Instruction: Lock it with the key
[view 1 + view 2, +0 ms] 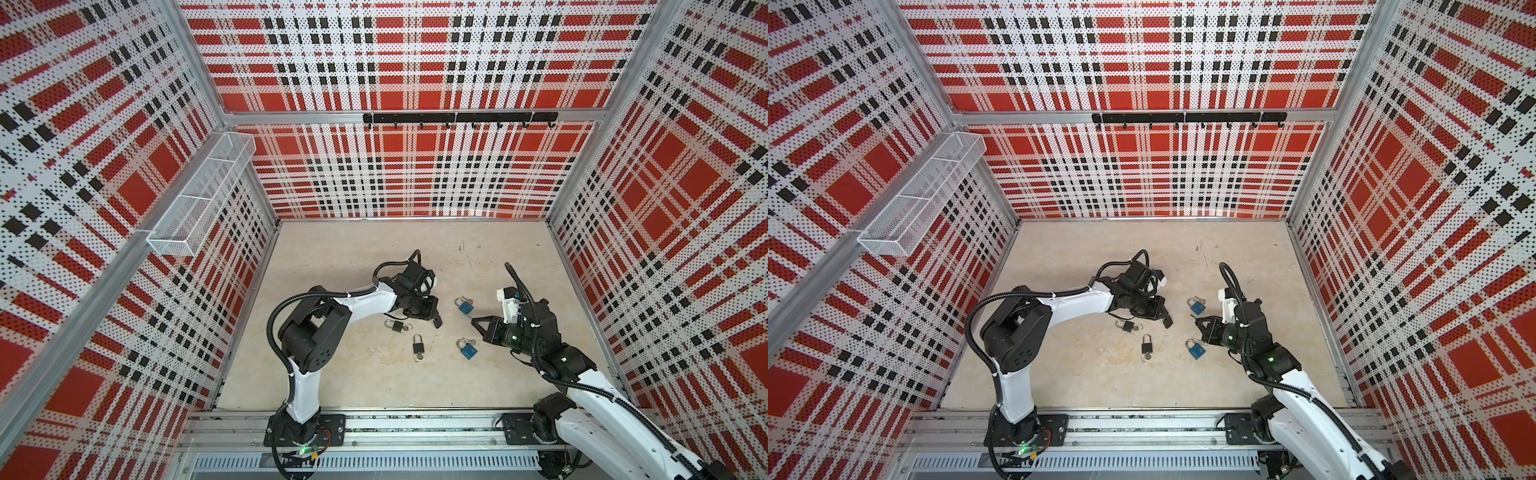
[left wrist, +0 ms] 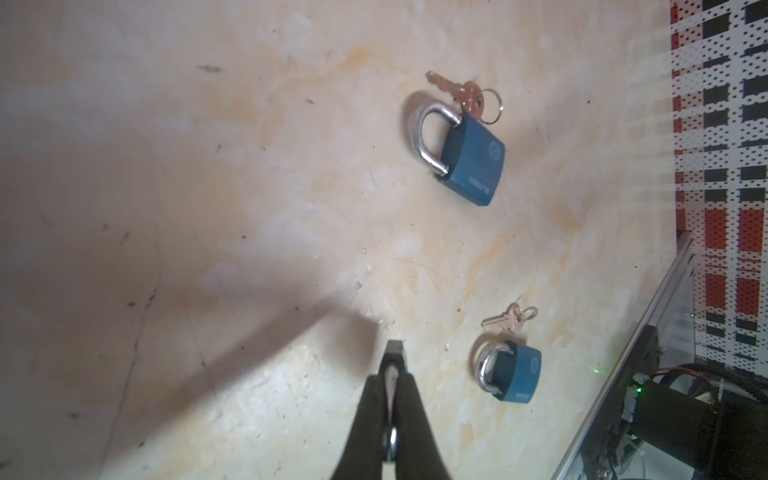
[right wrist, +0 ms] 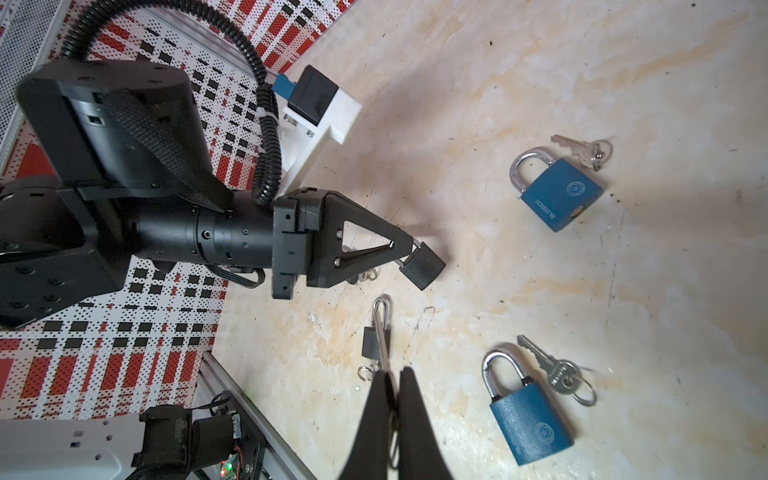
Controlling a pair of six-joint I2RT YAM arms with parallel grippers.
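You have a small black padlock hanging tilted by its silver shackle from the pinched left gripper. A slim silver key sits edge-on in the closed right gripper, apart from that padlock. Flat on the floor lie a second black padlock and a third black padlock, each with a key ring at its base, and a far blue padlock and a near blue padlock, each with a ringed key beside its shackle.
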